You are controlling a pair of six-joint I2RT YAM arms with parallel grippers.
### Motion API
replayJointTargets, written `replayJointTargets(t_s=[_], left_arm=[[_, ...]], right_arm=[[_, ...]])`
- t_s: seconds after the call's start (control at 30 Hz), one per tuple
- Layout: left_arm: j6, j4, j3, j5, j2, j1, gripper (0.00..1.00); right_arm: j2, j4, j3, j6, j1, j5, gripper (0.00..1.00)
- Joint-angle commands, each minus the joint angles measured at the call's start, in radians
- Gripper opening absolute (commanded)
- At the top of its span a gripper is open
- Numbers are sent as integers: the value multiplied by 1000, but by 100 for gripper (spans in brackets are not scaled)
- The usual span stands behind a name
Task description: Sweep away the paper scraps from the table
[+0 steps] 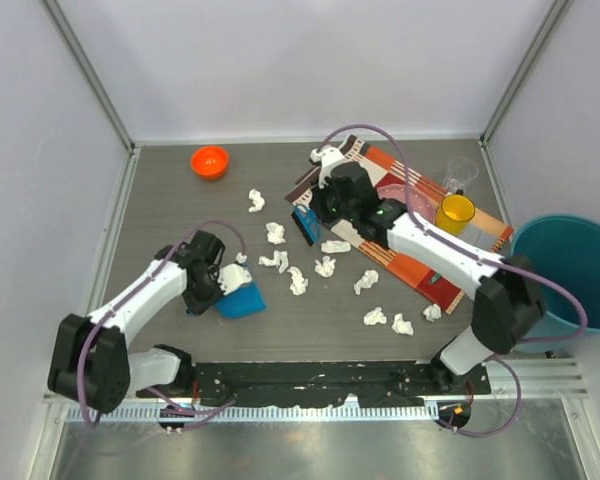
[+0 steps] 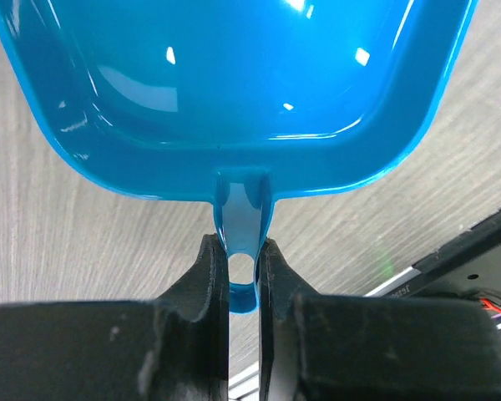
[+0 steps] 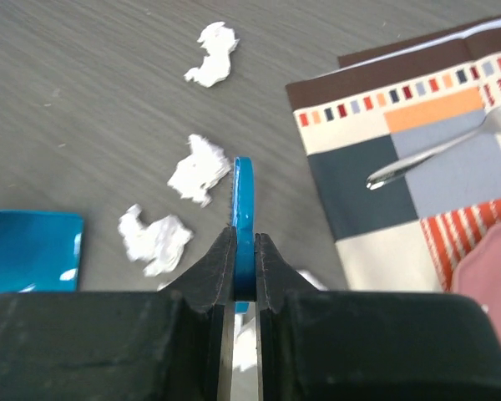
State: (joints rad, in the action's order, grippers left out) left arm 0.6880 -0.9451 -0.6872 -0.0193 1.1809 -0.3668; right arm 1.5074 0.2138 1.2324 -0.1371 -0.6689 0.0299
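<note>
My left claw (image 2: pixel 238 251) is pinched narrow on the handle of the blue dustpan (image 2: pixel 234 83); the paper scraps (image 1: pixel 298 281) lie on the table (image 1: pixel 170 200) from its one to three o'clock. My right claw (image 3: pixel 243 242) clamps the blue brush (image 3: pixel 243 184). A hard stroke could flick the light scraps past the dustpan, or twist it in my thin grip

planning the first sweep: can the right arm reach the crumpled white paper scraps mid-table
Probably yes: the right gripper, shut on a thin blue tool, hangs right beside the nearest crumpled white paper scraps, only bare dark grey tabletop between.
</note>
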Motion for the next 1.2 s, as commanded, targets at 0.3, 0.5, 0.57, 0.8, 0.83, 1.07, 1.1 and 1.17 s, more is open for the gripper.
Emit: replayJointTargets(t_s=[0.3, 0.5, 0.57, 0.8, 0.83, 1.07, 1.1, 1.17], left_arm=[[-22, 48, -138, 5, 209, 77, 0], [-45, 78, -164, 1, 249, 78, 0], [-47, 103, -169, 10, 266, 77, 0], [-76, 129, -230, 10, 348, 78, 0], [-77, 134, -236, 10, 352, 77, 0], [-96, 154, -265, 81, 373, 78, 0], [-97, 158, -265, 73, 373, 78, 0], [-102, 166, -265, 59, 375, 80, 0]], right_arm=[[321, -338, 130, 518, -93, 41, 1], [306, -257, 133, 265, -97, 25, 1], [290, -252, 116, 170, -97, 48, 1], [272, -309, 67, -133, -133, 64, 1], [272, -327, 59, -151, -150, 55, 1], [264, -364, 36, -199, -190, -16, 1], [257, -369, 29, -208, -190, -65, 1], [244, -389, 18, -226, -196, -76, 1]])
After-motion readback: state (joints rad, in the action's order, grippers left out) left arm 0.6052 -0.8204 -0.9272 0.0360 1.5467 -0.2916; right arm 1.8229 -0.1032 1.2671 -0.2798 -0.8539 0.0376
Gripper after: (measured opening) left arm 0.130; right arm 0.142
